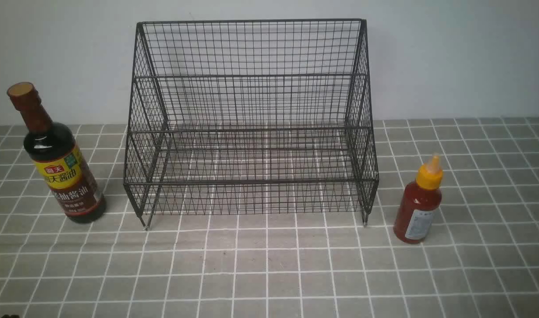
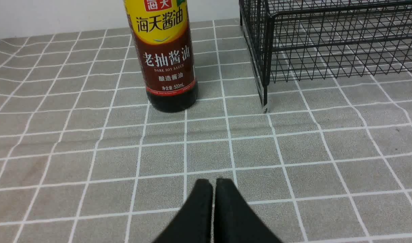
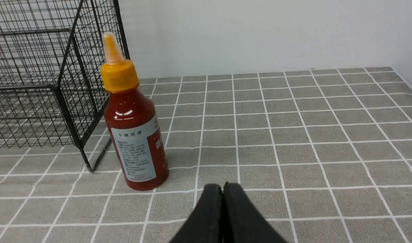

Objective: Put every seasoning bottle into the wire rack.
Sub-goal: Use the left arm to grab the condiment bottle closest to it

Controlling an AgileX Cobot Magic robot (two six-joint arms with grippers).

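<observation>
Left gripper (image 2: 214, 184) and right gripper (image 3: 225, 187) are hovering closed, holding nothing; open cloth (image 1: 269, 274) is spanning nearer than the rack (image 1: 252, 182).

There were two bottles in all: one soy sauce bottle (image 1: 66, 172), tall and dark, towards the table's left edge, and one red sauce bottle (image 1: 417, 207), shorter, towards its right edge. The soy sauce bottle had one brown cap (image 1: 24, 95); the red one had one yellow cap (image 1: 429, 176). There was one rack (image 1: 252, 182), at the back of the table (image 1: 269, 274), between the two bottles. Both bottles stood outside the rack, so it held none of the two. One table carried all three things, and one wall (image 1: 450, 57) rose behind it.
</observation>
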